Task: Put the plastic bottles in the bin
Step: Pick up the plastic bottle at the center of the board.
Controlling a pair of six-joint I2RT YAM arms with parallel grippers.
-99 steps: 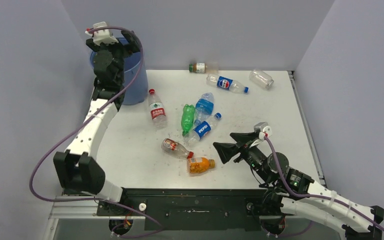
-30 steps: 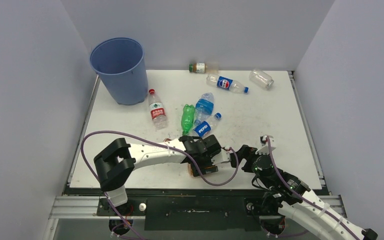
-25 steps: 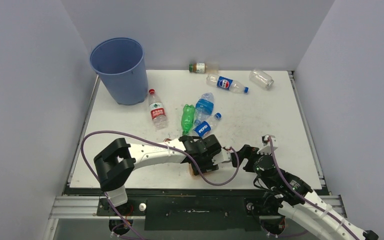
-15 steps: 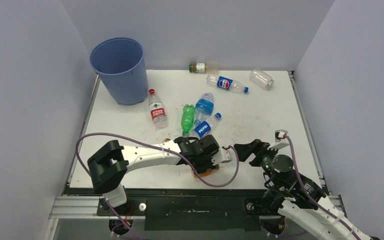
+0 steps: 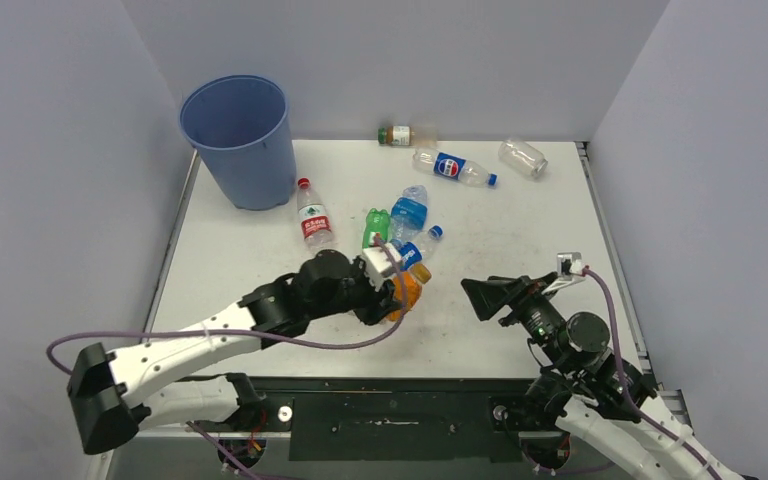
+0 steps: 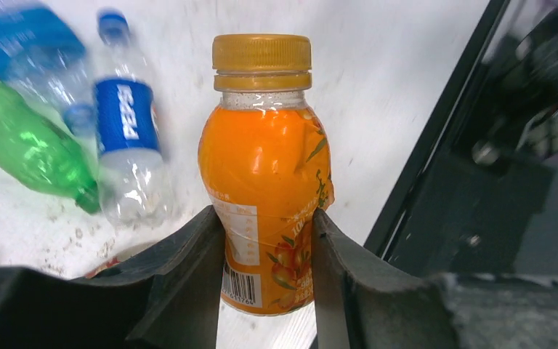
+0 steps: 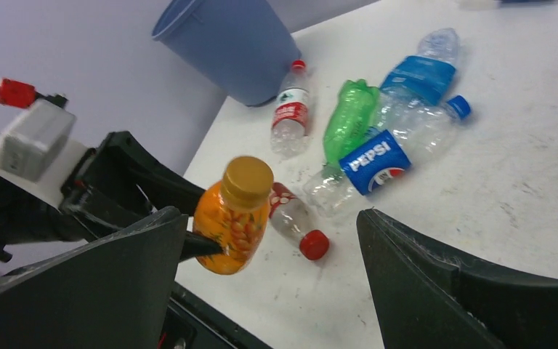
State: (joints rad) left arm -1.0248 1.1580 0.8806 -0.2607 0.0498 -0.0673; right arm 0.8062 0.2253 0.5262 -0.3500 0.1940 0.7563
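White worktop [image 5: 520, 230] w/ scattered bottles [image 5: 312, 222]: left fingers [image 6: 189, 269] clenched on small orange plastic bottle [image 6: 265, 160], lifted above worktop's near middle, well apart from tall round blue plastic bin [image 5: 240, 140]; right fingers [image 7: 436, 283] spread, empty.

The top camera looks steeply down on the whole table [image 5: 520, 220] from above its near edge. Each wrist camera looks out between its own fingers [image 6: 189, 276] — both catch the orange bottle [image 6: 265, 182], the left close-up.
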